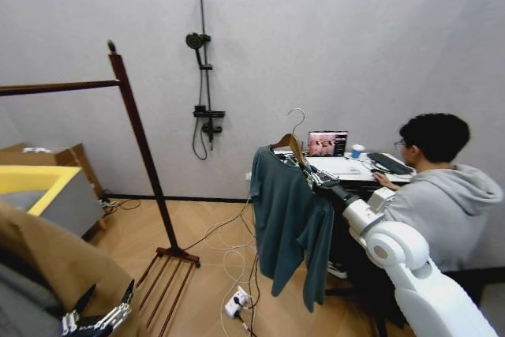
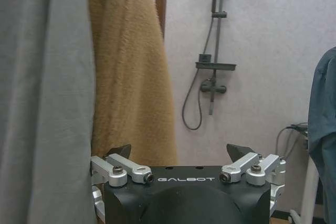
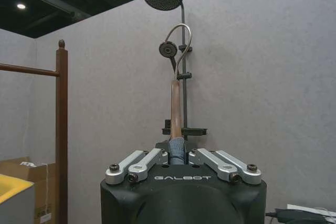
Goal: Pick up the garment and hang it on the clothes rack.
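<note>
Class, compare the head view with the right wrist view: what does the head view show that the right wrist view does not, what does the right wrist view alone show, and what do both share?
Head view alone: the whole teal garment hanging from its wooden hanger held out by the right arm, the rack's slatted base, the left gripper low by the tan coat, and a seated person at a laptop.

Right wrist view alone: the right gripper shut on the hanger seen edge-on, plus ceiling lights.

Both: the clothes rack post and top bar, the wall shower, and the hanger's metal hook.

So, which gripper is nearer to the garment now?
Right. The right gripper is shut on the garment at its hanger; the left gripper hangs open, low beside the tan coat.
</note>
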You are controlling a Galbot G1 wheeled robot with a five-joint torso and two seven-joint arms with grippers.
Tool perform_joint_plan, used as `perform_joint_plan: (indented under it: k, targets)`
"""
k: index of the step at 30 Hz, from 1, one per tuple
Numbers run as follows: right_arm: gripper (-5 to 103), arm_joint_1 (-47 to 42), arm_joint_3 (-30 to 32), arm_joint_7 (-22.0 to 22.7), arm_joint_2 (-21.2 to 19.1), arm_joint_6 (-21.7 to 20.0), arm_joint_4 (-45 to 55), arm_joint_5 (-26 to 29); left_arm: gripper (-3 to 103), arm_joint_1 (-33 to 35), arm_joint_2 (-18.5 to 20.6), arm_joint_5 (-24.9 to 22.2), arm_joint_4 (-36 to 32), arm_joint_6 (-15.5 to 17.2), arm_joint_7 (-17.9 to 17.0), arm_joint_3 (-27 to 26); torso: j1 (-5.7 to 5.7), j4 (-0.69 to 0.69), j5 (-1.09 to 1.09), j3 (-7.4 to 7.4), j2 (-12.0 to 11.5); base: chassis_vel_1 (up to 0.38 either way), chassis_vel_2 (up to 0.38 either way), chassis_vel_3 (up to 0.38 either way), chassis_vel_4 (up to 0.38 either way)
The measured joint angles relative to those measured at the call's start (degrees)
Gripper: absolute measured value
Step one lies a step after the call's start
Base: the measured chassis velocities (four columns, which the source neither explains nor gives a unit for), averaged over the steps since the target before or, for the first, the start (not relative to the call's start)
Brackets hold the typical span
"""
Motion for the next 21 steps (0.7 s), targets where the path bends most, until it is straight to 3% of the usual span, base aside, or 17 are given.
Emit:
perform_joint_plan:
  k: [21]
  targets:
    - [12, -0.69, 1.35, -0.01, -0.07, -0.17, 0.77, 0.35, 100, 0.00, 0.00, 0.00, 0.00, 0.00, 0.00, 0.00, 0.00, 0.01, 0.00, 0.00, 0.00, 0.118, 0.124, 0.125, 0.117]
